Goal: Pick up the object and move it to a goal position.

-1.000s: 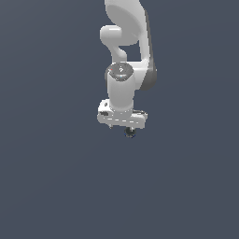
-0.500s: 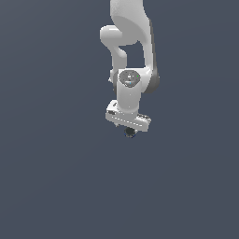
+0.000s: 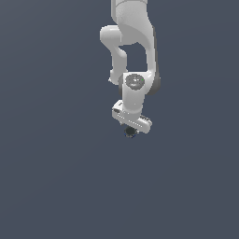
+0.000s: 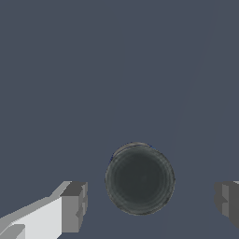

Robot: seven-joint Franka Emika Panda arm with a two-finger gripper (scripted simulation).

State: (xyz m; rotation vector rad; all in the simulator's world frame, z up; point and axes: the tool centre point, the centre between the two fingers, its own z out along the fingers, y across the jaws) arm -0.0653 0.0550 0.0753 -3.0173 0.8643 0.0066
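One white arm (image 3: 135, 56) hangs in the exterior view, and we see the dark object (image 3: 130, 132) just beneath its gripper (image 3: 131, 130). In the wrist view we find the fingers (image 4: 74, 207) spread wide, the object (image 4: 139, 179) between them, untouched.

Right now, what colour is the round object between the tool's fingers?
Very dark grey, near black; the object shows best in the wrist view.

Behind the arm and the object we are looking at nothing but a plain slate-grey backdrop (image 3: 51, 177), which is filling the exterior view from edge to edge with no seams, marks or edges showing. In the wrist view, the same flat grey surface (image 4: 70, 70) is covering the frame behind the fingers and the object.
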